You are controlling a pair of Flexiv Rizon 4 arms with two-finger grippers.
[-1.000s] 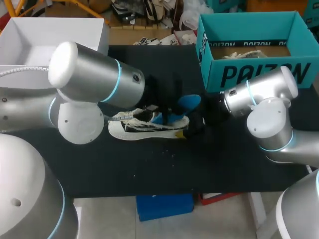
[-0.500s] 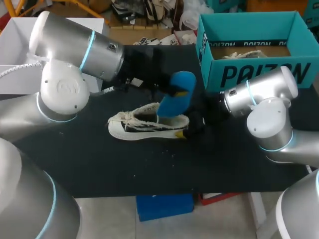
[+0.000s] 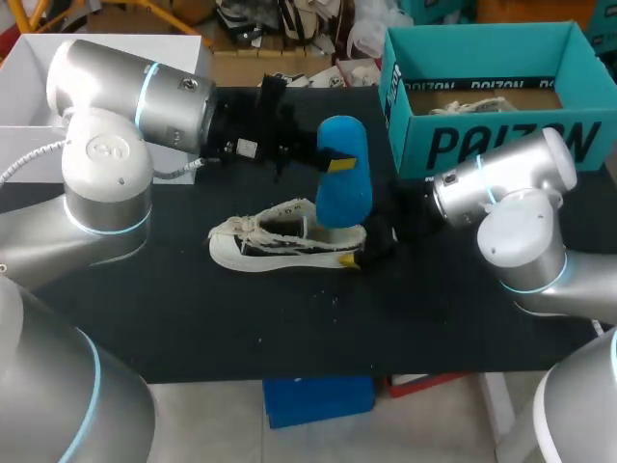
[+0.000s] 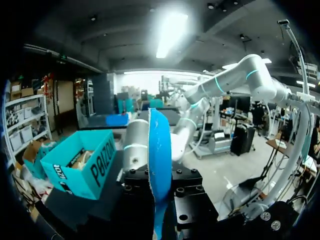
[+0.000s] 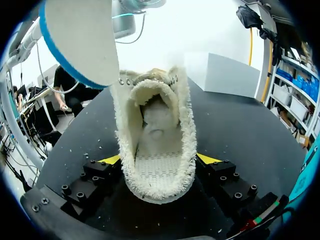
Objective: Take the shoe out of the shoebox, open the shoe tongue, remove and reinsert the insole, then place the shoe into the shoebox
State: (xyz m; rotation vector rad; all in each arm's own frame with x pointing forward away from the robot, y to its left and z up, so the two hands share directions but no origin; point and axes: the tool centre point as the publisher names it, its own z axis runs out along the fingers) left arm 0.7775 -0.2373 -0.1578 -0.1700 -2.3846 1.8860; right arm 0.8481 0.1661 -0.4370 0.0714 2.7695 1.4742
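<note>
With the left arm (image 3: pixel 125 106): in from the left side, folded at the elbow, stretched level at the wrist toward the middle, held high. At the left gripper (image 3: pixel 326 160): clamped from both sides on the upper part of the insole (image 3: pixel 344 188). With the right arm (image 3: pixel 511 207): in from the right side, low at the wrist, pointing leftward. At the right gripper (image 3: pixel 369 249): closed around the heel of the shoe (image 3: pixel 280 241), with a yellow fingertip (image 5: pixel 111 159) pressed to each side.

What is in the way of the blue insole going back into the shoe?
Nothing visible. The insole, in the left gripper, hangs above the shoe; its opening looks empty.
</note>
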